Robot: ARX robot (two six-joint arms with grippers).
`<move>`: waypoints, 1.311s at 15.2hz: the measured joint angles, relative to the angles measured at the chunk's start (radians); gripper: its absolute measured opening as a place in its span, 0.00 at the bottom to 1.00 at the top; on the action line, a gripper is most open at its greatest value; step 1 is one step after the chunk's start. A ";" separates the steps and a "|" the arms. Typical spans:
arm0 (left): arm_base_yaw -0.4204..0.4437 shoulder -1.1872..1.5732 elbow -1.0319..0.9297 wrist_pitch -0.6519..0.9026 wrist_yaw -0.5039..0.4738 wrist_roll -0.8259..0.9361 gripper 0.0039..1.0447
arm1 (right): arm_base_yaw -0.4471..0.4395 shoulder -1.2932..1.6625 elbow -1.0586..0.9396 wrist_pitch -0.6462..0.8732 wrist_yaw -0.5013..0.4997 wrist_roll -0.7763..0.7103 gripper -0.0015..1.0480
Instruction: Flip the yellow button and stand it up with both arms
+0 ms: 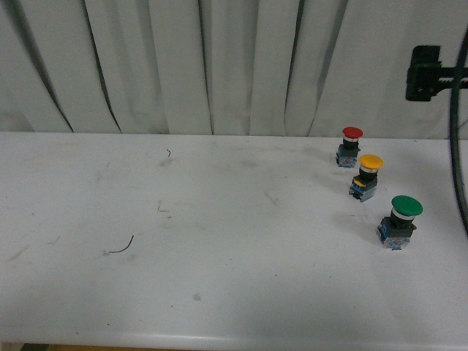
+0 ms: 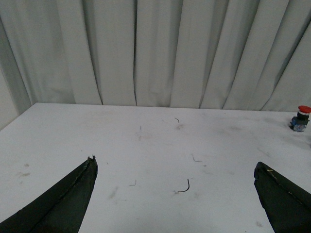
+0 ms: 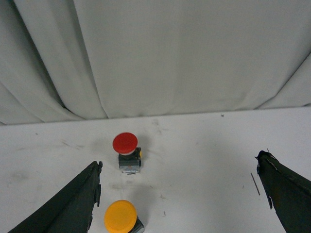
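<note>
The yellow button [image 1: 367,176] stands upright on its contact block at the right of the white table [image 1: 219,278], cap on top, between a red-capped and a green-capped button. In the right wrist view the yellow button [image 3: 121,217] sits just inside one finger of my open right gripper [image 3: 180,162], near the frame's edge. My open left gripper [image 2: 176,161] hangs over bare table far from the buttons, with nothing between its fingers. Only my right arm shows in the front view.
The red-capped button [image 1: 350,145] stands behind the yellow one and shows as the red button [image 3: 127,151] and red button [image 2: 300,118] in the wrist views. The green-capped button [image 1: 399,221] stands nearer the front. A small curved wire scrap [image 1: 121,247] lies at the left. White curtain behind; my right gripper [image 1: 428,72] at upper right.
</note>
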 joint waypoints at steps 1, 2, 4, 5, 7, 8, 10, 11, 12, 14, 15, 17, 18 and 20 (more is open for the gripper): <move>0.000 0.000 0.000 0.000 0.000 0.000 0.94 | -0.012 -0.076 -0.067 0.045 -0.032 0.001 0.94; 0.000 0.000 0.000 0.000 0.000 0.000 0.94 | -0.022 -0.180 -0.148 0.097 -0.071 0.004 0.93; 0.000 0.000 0.000 0.000 0.000 0.000 0.94 | -0.016 -0.456 -0.382 0.214 -0.043 -0.012 0.72; 0.000 0.000 0.000 0.000 0.000 0.000 0.94 | -0.011 -0.640 -0.531 0.156 -0.045 -0.018 0.60; 0.000 0.000 0.000 0.000 0.000 0.000 0.94 | -0.011 -0.912 -0.769 0.121 -0.045 -0.019 0.37; 0.000 0.000 0.000 0.000 0.000 0.000 0.94 | -0.011 -0.981 -0.827 0.142 -0.042 -0.019 0.25; 0.000 0.000 0.000 0.000 0.000 0.000 0.94 | -0.011 -1.049 -0.911 0.154 -0.042 -0.023 0.01; 0.000 0.000 0.000 0.000 0.000 0.000 0.94 | -0.011 -1.080 -0.953 0.152 -0.042 -0.023 0.02; 0.000 0.000 0.000 0.000 0.000 0.000 0.94 | -0.011 -1.117 -0.986 0.148 -0.042 -0.023 0.02; 0.000 0.000 0.000 0.000 0.000 0.000 0.94 | -0.011 -1.185 -1.030 0.135 -0.042 -0.023 0.02; 0.000 0.000 0.000 0.000 0.000 0.000 0.94 | -0.011 -1.221 -1.055 0.119 -0.042 -0.023 0.02; 0.000 0.000 0.000 0.000 0.000 0.000 0.94 | -0.011 -1.291 -1.092 0.081 -0.042 -0.023 0.02; 0.000 0.000 0.000 0.000 0.000 0.000 0.94 | -0.011 -1.328 -1.106 0.063 -0.042 -0.023 0.02; 0.000 0.000 0.000 0.000 0.000 0.000 0.94 | -0.011 -1.426 -1.140 -0.004 -0.042 -0.023 0.02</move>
